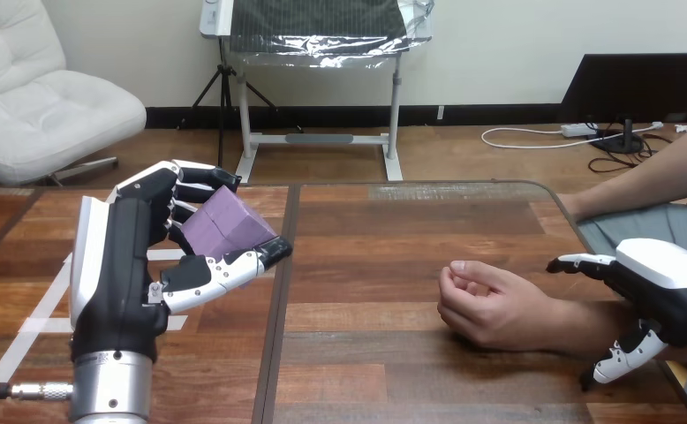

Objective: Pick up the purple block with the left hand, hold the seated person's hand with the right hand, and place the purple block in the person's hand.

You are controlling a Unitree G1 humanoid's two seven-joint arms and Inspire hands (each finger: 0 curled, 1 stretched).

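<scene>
The purple block (pixel 225 226) is in my left robot hand (pixel 117 265), at the left of the scene and lifted clear of the worktop (pixel 393 230). It sits tilted, with one corner pointing to the right. My fingers (pixel 195 175) are curled over its far upper side and my thumb (pixel 230 268) is pressed along its near lower edge, so that robot hand is clasped on the block. Its back is turned to the left, and my silver forearm (pixel 112 389) rises from the near edge. On the worktop under and to the left of this arm run strips of white tape (pixel 38 311).

Well apart from the block, to the right, the person's hand (pixel 486 306) rests on the worktop. Its fingers are loosely curled inward and it holds nothing. The person's forearm (pixel 578 320) leads off toward the right edge.

My right robot hand (pixel 668 276) is at the right side, over that forearm and just behind the wrist. It is spread rather than clenched. One finger (pixel 578 262) reaches left on the far side of the forearm, with a strip of worktop showing between the two. The thumb (pixel 621 357) hangs on the near side, close against the forearm, but I cannot tell whether it touches. Nothing is curled round the person's wrist or hand.
</scene>
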